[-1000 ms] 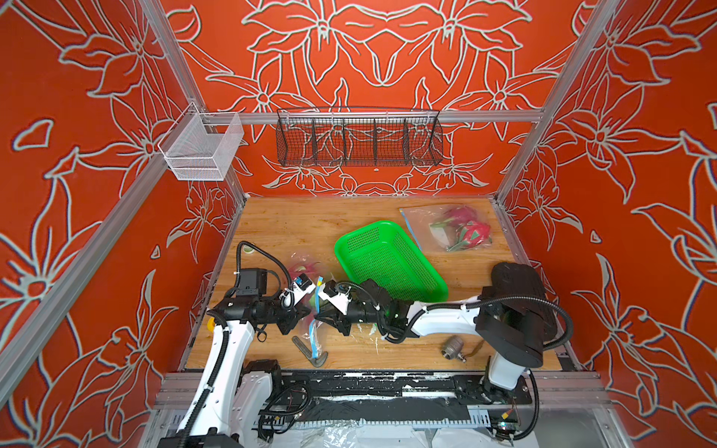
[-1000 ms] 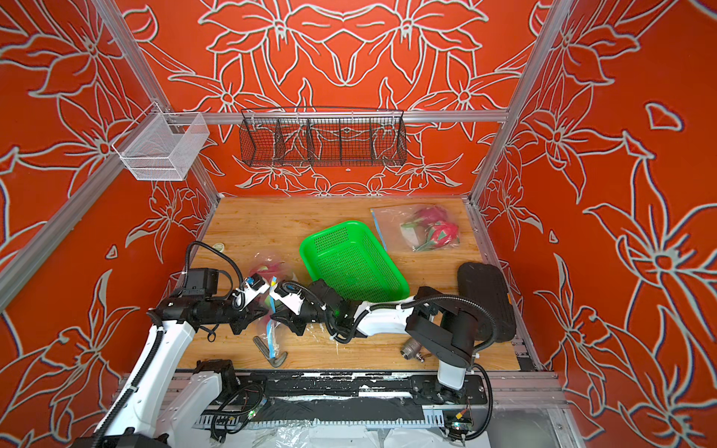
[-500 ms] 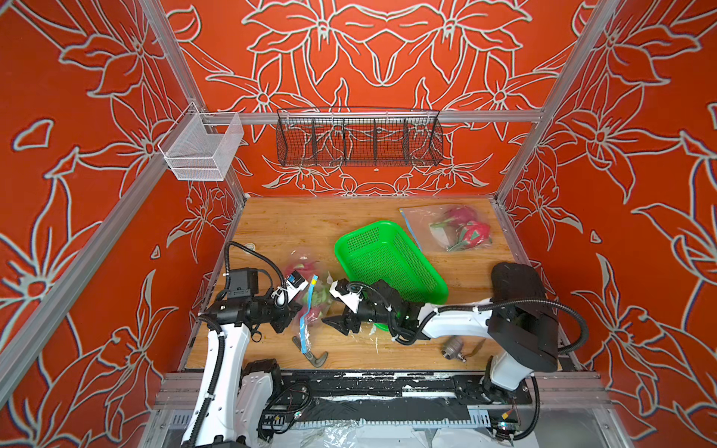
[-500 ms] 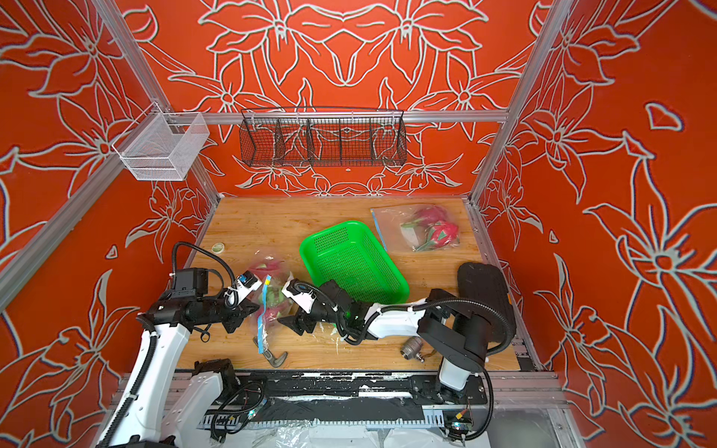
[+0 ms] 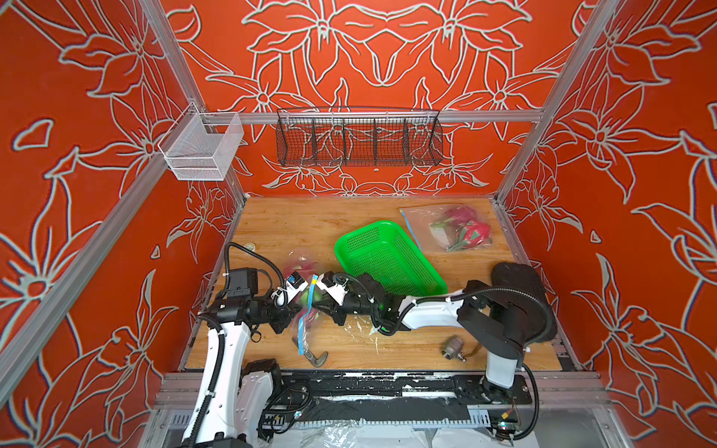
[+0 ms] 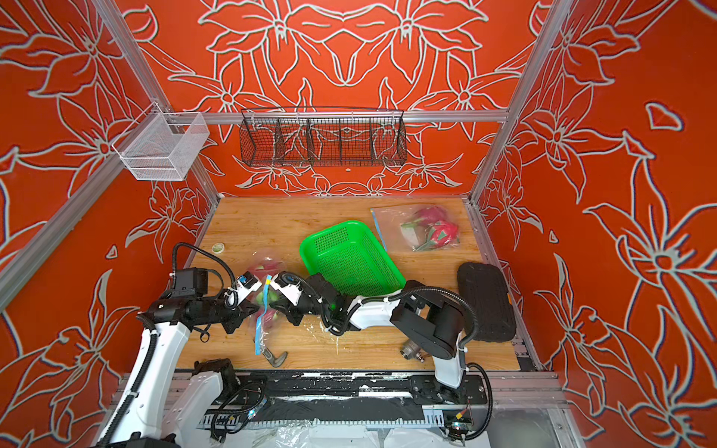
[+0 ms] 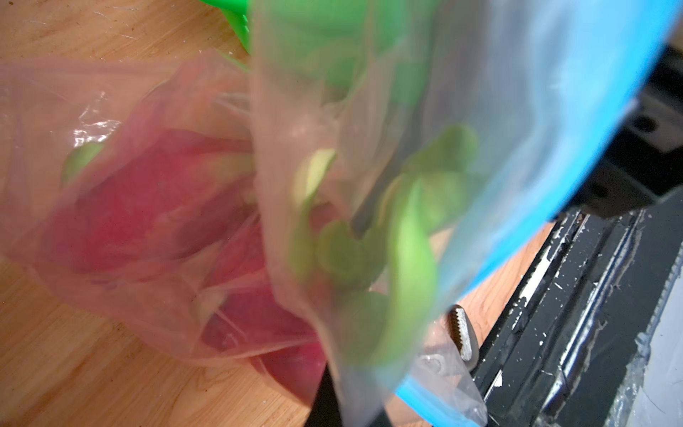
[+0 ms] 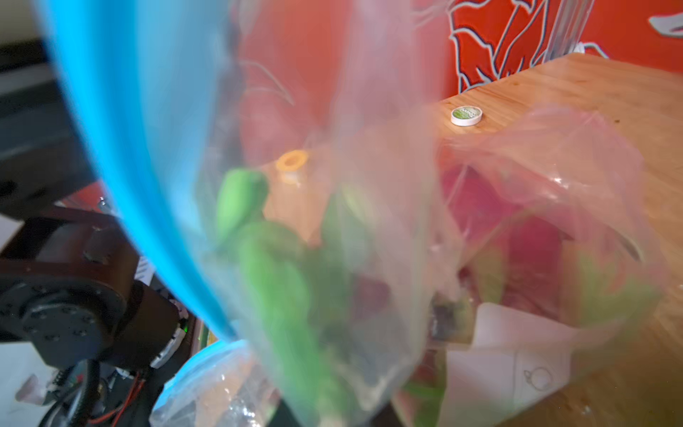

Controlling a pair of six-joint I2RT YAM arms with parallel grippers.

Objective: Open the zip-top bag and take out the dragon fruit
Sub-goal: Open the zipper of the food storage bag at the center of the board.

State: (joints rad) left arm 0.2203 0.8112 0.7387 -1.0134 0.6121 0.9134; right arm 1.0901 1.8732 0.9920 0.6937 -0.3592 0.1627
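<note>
A clear zip-top bag (image 5: 304, 310) (image 6: 264, 310) with a blue zip strip (image 7: 591, 111) (image 8: 122, 148) is held up near the table's front left. Pink, green-scaled dragon fruit (image 5: 298, 268) (image 7: 155, 192) (image 8: 517, 236) lie inside it, blurred by the plastic. My left gripper (image 5: 295, 310) (image 6: 253, 310) is shut on the bag's left side. My right gripper (image 5: 319, 306) (image 6: 274, 305) is shut on its right side, just across the strip. In both wrist views the film runs down between the jaws and hides the fingertips.
A green basket (image 5: 388, 256) (image 6: 349, 256) lies tilted mid-table. A second bag of dragon fruit (image 5: 461, 230) (image 6: 430, 229) sits back right. Pliers (image 5: 314, 355), a metal fitting (image 5: 452, 347), a tape roll (image 6: 219, 247) and a black pad (image 5: 518, 279) are on the table.
My right gripper let go, drew away to the right, then came back and shut on the bag by the strip. The left arm shifted slightly, still holding the bag.
</note>
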